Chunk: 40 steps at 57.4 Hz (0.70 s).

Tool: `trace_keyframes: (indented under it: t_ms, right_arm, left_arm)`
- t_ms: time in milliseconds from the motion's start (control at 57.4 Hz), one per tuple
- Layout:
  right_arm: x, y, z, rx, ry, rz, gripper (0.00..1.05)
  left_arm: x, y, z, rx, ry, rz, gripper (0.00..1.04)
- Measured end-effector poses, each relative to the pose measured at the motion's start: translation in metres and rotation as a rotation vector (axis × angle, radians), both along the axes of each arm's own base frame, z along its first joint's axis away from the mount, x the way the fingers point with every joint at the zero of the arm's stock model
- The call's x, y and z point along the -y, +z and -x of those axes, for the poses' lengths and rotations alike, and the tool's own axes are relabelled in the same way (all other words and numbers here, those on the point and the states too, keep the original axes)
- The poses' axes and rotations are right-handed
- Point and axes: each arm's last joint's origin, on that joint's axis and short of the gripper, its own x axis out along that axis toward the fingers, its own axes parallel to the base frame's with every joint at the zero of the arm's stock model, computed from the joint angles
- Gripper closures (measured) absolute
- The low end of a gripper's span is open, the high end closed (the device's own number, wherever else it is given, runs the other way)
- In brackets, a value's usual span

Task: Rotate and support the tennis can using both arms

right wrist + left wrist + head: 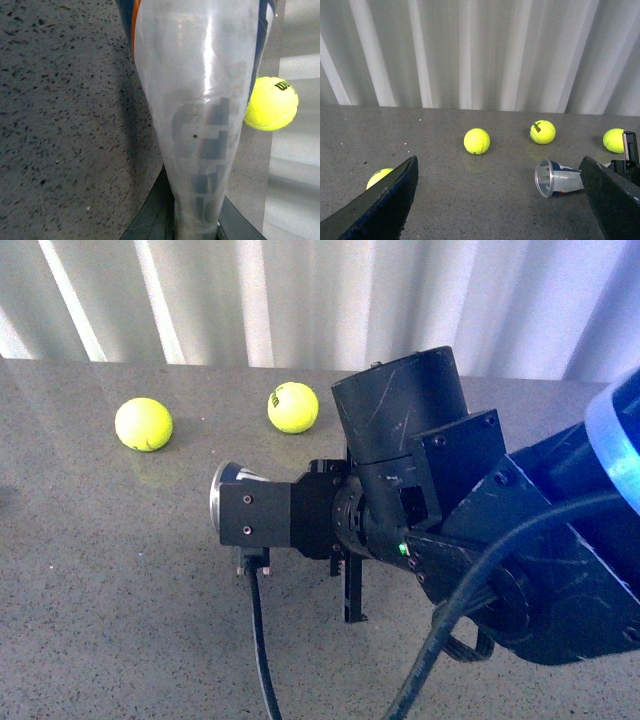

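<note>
The tennis can (562, 179) lies on its side low over the table, clear with a navy and orange label. Its open mouth points at the gap between my left gripper's fingers. My left gripper (498, 172) is open, and the can lies beyond its right finger (612, 200) without touching it. My right gripper (195, 220) is shut on the tennis can (200, 100). In the front view only the can's metal rim (224, 500) shows, past the black right arm (400, 430). Whether the can rests on the table I cannot tell.
Several yellow tennis balls lie on the grey speckled table (470, 200): one in the middle (476, 141), one further right (542, 132), one behind the right gripper (615, 140), one behind the left finger (379, 177). White curtains close off the far edge.
</note>
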Motion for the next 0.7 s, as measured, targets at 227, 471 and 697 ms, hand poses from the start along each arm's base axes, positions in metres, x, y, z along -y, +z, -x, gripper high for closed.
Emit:
trace_keyframes:
  t_ms: [227, 471, 697]
  right_arm:
    - [-0.007, -0.009, -0.005, -0.020, -0.019, -0.025, 0.99]
    - [-0.015, -0.013, 0.001, -0.035, -0.019, -0.043, 0.99]
    - [-0.013, -0.016, 0.006, -0.099, -0.048, -0.067, 0.64]
  left_arm:
    - [0.000, 0.000, 0.000, 0.000, 0.000, 0.000, 0.07]
    - [0.000, 0.000, 0.000, 0.000, 0.000, 0.000, 0.07]
    - [0.000, 0.000, 0.000, 0.000, 0.000, 0.000, 0.07]
